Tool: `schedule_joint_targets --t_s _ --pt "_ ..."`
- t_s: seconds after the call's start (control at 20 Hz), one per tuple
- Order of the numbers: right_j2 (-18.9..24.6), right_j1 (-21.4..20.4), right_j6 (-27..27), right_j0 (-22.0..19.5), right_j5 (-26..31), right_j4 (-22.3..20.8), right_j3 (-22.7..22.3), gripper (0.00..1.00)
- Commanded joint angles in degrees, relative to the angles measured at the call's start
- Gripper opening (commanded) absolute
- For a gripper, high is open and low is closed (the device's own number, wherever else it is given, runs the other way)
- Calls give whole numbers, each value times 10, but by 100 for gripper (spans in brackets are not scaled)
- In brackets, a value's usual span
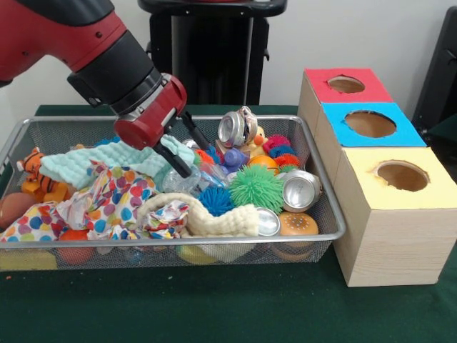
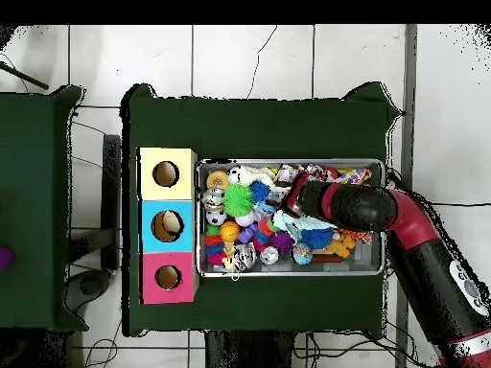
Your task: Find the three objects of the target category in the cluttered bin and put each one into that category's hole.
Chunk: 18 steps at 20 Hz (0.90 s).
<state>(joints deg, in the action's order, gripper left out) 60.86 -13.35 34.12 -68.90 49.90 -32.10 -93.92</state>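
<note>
Two end effector point(image 1: 187, 144) fingers spread open over bin point(image 1: 325, 207) clutter.

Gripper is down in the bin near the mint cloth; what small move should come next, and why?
Probably a short lift clear of the clutter. The gripper sits low over the mint cloth, fingers apparently holding nothing; it is open. Crushed cans lie further along the wire basket, toward the boxes.
</note>
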Motion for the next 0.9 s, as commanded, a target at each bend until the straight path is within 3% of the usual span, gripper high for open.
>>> schedule_joint_targets --t_s 0.05,0.9 --pt "-31 -4 -26 7 37 13 16 100" --pt "-43 32 -77 -2 51 7 51 100"
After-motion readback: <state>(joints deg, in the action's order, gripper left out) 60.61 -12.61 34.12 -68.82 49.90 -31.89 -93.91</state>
